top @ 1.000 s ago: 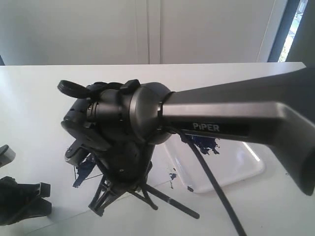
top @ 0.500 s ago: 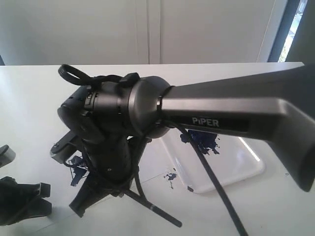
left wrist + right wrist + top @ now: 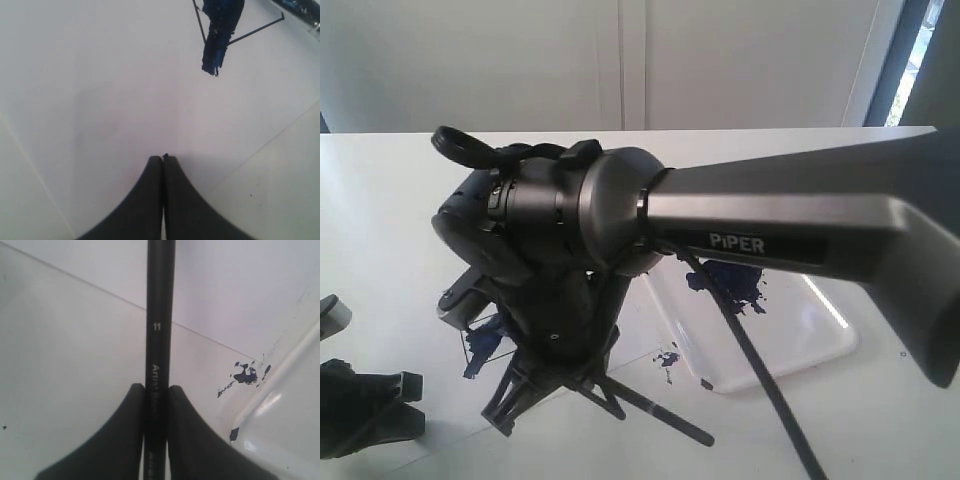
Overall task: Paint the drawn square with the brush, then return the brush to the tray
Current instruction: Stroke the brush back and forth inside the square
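Observation:
The drawn square [image 3: 480, 347] lies on the white paper left of centre, smeared dark blue inside; the left wrist view shows its thin outline and blue smear [image 3: 219, 35]. My right gripper [image 3: 565, 385] hangs over it, shut on the brush [image 3: 655, 413]. The black handle sticks out to the lower right, and the tip is hidden behind the arm. In the right wrist view the brush handle [image 3: 160, 315] runs straight out from between the fingers of my right gripper [image 3: 156, 389]. The white tray [image 3: 810, 345] with its blue blob sits to the right. My left gripper [image 3: 163, 159] is shut and empty.
The right arm's grey link [image 3: 800, 220] and its black cable [image 3: 760, 390] block much of the exterior view. My left gripper [image 3: 390, 405] rests at the lower left corner. Blue specks [image 3: 668, 357] mark the paper beside the tray rim [image 3: 295, 385]. A paper edge [image 3: 270, 145] crosses the table.
The right gripper swung the brush left and down over the square, then back to the right and up. The left gripper has not moved.

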### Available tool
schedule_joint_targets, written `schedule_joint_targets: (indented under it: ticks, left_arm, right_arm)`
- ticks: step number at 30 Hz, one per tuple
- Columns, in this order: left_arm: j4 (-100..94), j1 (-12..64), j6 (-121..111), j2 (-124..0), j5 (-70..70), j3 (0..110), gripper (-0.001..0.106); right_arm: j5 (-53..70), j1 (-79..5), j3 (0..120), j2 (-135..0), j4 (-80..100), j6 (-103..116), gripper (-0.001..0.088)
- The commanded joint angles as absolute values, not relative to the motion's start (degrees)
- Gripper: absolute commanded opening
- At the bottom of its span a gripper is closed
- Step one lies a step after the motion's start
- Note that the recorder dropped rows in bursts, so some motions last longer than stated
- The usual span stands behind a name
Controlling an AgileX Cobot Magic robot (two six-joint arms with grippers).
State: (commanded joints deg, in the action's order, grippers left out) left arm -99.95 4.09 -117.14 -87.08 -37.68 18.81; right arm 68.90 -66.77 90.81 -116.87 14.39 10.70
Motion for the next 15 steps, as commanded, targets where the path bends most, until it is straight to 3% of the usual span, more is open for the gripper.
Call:
schedule_joint_targets:
  ticks: [15]
  left_arm:
    - [-99.9, 4.1, -117.1, -87.1, -37.7, 18.8, 0.0]
  right_arm:
    - [70.0, -66.1, 90.8, -116.9, 13.8, 10.5, 0.0]
